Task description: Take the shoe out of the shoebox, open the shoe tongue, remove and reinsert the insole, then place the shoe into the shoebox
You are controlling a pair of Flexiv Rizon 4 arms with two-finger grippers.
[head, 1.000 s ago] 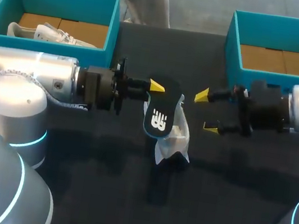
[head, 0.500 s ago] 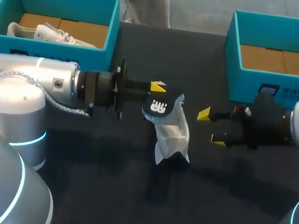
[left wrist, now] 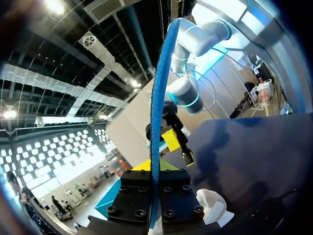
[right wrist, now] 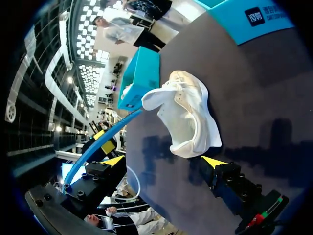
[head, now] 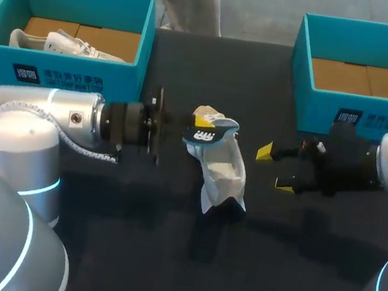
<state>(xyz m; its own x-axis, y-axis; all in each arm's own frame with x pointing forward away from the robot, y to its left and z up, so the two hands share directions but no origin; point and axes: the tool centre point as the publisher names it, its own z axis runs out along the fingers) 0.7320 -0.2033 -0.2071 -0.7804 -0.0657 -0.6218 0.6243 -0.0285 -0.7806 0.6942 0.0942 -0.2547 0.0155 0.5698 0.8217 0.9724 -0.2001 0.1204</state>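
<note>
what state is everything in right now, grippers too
left gripper, shut on the insole
insole, out of the shoe, gripped at one end
right gripper, open, empty
shoe, on the table between the grippers
left shoebox, open, second shoe inside
right shoebox, open, no shoe inside

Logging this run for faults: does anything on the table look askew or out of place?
Only the dark blue-edged insole: it is out of the white sneaker, pinched in the left gripper just over it. That fits the task; nothing looks damaged.
</note>
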